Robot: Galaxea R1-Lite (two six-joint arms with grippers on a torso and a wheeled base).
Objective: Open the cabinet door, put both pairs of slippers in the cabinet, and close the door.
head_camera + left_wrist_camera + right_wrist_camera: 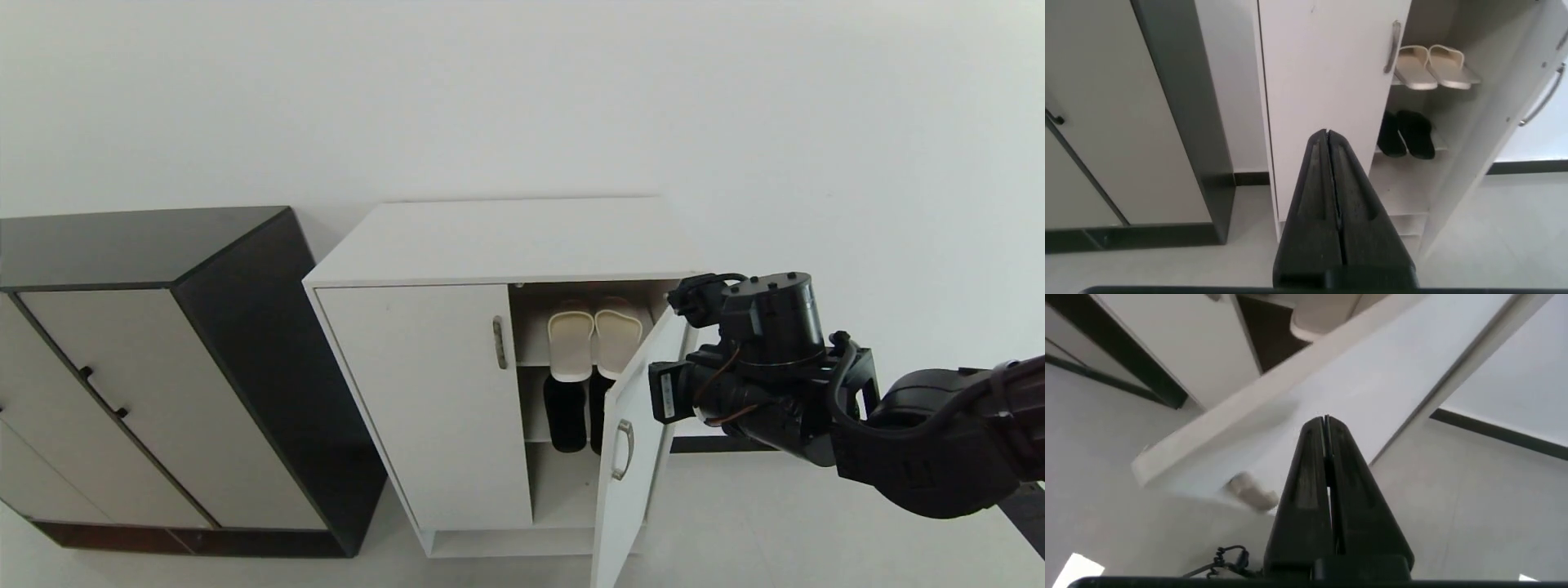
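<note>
The white cabinet has its left door shut and its right door swung partly open. A cream pair of slippers lies on the top shelf, with a black pair on the shelf below. Both pairs appear again in the left wrist view, cream slippers above black slippers. My right gripper is shut with nothing in it, its tip against the outer face of the open door, above the metal handle. My left gripper is shut and empty, well in front of the cabinet.
A dark cabinet with pale doors stands left of the white one. The shut left door carries a metal handle. Bare pale floor lies in front, and a white wall runs behind both cabinets.
</note>
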